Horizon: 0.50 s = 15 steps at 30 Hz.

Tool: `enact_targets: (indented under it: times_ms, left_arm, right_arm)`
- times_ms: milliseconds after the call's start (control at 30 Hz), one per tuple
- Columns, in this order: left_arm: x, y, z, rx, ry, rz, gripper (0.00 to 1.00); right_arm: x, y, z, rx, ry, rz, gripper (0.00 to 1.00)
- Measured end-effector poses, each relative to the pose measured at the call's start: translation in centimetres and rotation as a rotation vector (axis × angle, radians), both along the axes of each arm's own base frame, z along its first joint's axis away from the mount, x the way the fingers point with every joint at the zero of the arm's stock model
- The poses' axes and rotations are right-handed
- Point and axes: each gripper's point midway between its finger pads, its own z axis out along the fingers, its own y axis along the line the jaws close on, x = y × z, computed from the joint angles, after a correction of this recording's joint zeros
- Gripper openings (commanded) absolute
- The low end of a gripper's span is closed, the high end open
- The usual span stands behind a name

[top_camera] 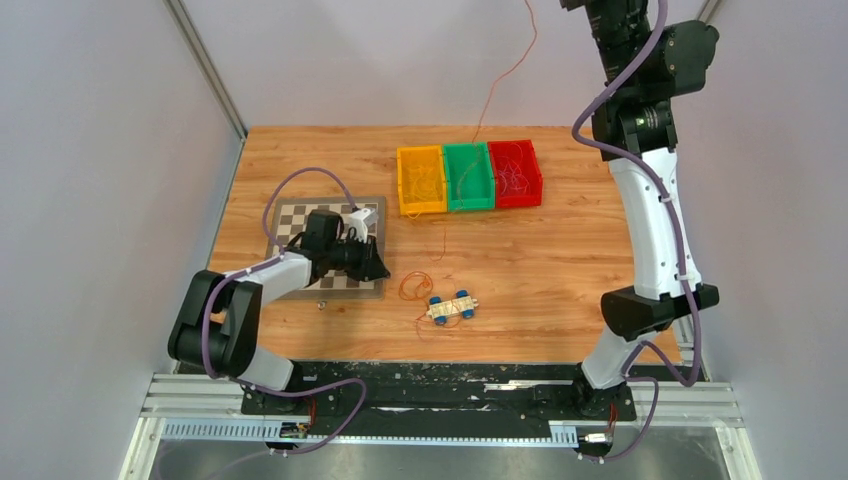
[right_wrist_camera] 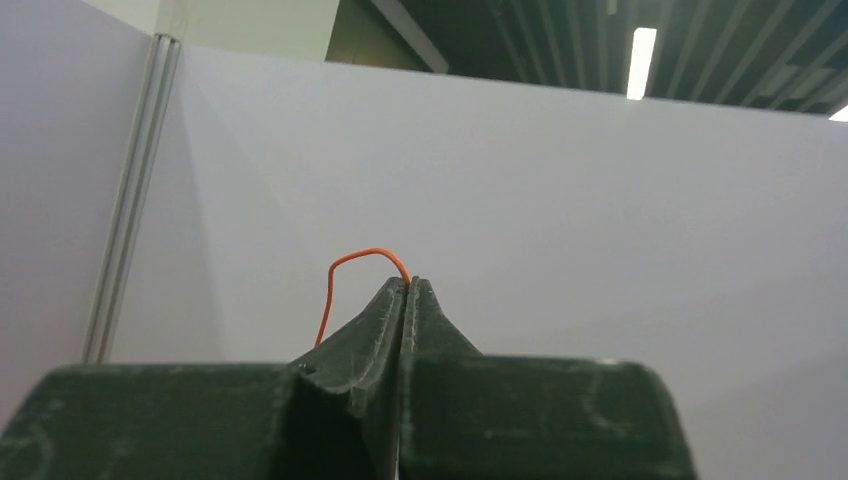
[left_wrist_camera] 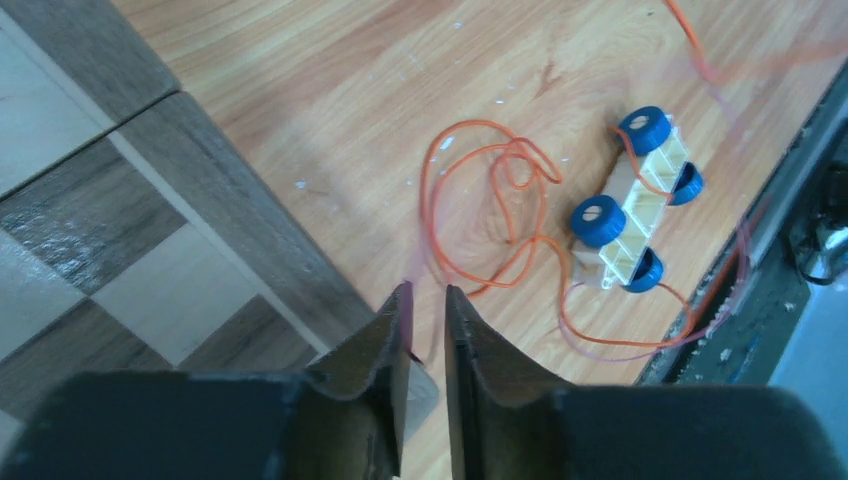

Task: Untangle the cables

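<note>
A thin orange cable [top_camera: 415, 287] lies in loose loops on the wooden table beside a small cream toy car with blue wheels [top_camera: 452, 307]. The loops [left_wrist_camera: 500, 200] and the car [left_wrist_camera: 635, 205] also show in the left wrist view, with a faint pink-purple strand [left_wrist_camera: 610, 352] curving by the car. My left gripper [left_wrist_camera: 427, 290] hovers low at the chessboard's corner [top_camera: 375, 262], jaws a narrow gap apart; a blurred pink strand runs to its left fingertip [left_wrist_camera: 402, 300]. A long orange strand [top_camera: 505, 70] rises from the table to my right gripper [right_wrist_camera: 407, 283], which is shut on it high up, out of the top view.
Yellow [top_camera: 421, 180], green [top_camera: 468, 176] and red [top_camera: 514, 172] bins stand side by side at the back, with thin wires inside. A chessboard mat [top_camera: 325, 245] lies at the left under my left arm. The table's near edge [left_wrist_camera: 790, 200] runs just past the toy car.
</note>
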Motion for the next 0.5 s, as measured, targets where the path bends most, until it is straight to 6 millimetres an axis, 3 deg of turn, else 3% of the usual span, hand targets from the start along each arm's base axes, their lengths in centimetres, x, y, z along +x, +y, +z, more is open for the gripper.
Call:
enact_targets:
  times_ms: [67, 133, 233, 267, 333, 400, 500]
  left_arm:
    - [0.0, -0.2, 0.5, -0.012, -0.026, -0.028, 0.64]
    - [-0.1, -0.5, 1.6, -0.033, -0.06, -0.05, 0.75]
    - [1.0, -1.1, 4.9, -0.07, -0.165, -0.081, 0.87]
    - [1.7, -1.5, 6.3, -0.083, -0.21, -0.09, 0.96]
    - [3.3, -2.5, 9.7, -0.116, -0.316, -0.113, 0.99]
    - [4.5, -3.5, 12.6, -0.143, -0.406, -0.132, 1.0]
    - [5.1, -5.9, 15.8, -0.189, -0.519, -0.182, 1.0]
  right_arm:
    - [0.3, 0.8, -1.5, -0.021, 0.052, 0.044, 0.0]
    - [0.6, 2.4, -4.9, -0.064, 0.157, 0.134, 0.0]
    - [0.7, 4.8, -10.1, -0.121, 0.313, 0.279, 0.0]
    - [0.7, 5.6, -11.9, -0.137, 0.371, 0.327, 0.0]
    - [0.6, 7.1, -15.0, -0.162, 0.467, 0.409, 0.0]
    - [0.4, 8.4, -16.9, -0.178, 0.533, 0.469, 0.0]
    - [-0.3, 9.2, -17.4, -0.188, 0.564, 0.52, 0.0]
